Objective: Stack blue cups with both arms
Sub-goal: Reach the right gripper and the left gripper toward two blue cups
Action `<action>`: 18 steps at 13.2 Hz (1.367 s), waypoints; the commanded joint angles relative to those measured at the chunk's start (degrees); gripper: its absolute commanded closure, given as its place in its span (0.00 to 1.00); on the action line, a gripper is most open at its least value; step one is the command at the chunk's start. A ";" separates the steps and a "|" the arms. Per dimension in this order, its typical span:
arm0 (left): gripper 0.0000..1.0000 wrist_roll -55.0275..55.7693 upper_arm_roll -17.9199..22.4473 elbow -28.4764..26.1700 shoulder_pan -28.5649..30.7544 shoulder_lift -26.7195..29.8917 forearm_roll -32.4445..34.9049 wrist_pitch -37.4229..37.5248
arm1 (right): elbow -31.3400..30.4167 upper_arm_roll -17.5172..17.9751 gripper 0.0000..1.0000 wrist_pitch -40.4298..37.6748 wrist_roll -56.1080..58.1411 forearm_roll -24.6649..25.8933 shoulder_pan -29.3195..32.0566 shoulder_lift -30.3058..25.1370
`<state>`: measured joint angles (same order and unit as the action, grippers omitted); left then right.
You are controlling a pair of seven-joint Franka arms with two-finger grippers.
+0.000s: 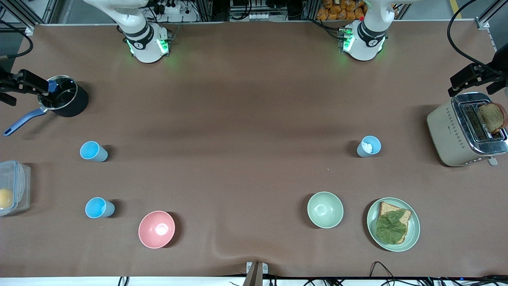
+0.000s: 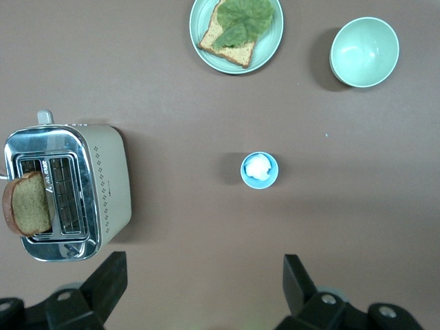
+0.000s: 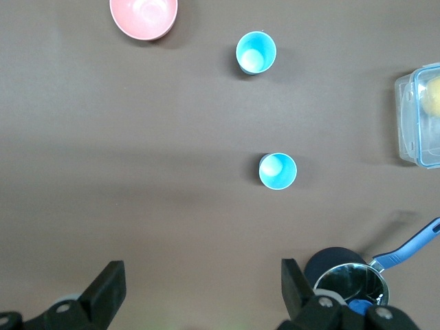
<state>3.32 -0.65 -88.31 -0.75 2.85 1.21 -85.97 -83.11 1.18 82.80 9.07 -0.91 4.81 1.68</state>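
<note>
Both grippers, left (image 2: 199, 289) and right (image 3: 199, 289), apparently raised, fingers apart

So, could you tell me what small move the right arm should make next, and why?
Probably lower the right gripper, which hangs open and holds nothing, toward the blue cup nearest the pot. That cup stands upright and apart from the second blue cup, so neither is stacked yet. The left gripper is also open, over bare table.

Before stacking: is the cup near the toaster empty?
No. The cup beside the toaster stands upright with something white inside, clearest from the left wrist view.
</note>
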 commanded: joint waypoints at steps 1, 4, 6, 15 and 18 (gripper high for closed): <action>0.00 -1.82 0.48 2.09 -1.00 -0.48 -1.29 2.56 | 0.32 -0.04 0.00 -0.10 2.16 -0.41 0.82 -1.59; 0.00 -2.95 0.56 2.18 -0.57 -4.24 -0.68 2.56 | 0.23 0.05 0.00 -0.01 2.18 -0.41 0.72 -1.59; 0.00 -3.40 0.56 0.96 -0.30 -8.54 -2.17 1.86 | -0.03 0.05 0.00 0.08 2.18 -0.06 0.20 -1.59; 0.00 -4.19 0.39 -31.55 -0.83 -9.96 -2.17 -37.13 | -0.29 0.14 0.00 -2.37 2.00 1.26 -1.91 2.96; 0.00 -4.19 0.12 -32.54 -1.00 -14.35 -2.17 -41.64 | 0.32 -0.13 0.00 -3.53 1.74 0.22 0.10 11.64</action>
<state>1.24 -0.54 -120.31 -1.58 -9.73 0.47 -125.14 -84.62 1.12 80.06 10.74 -0.37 3.53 6.76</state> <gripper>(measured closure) 0.000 0.000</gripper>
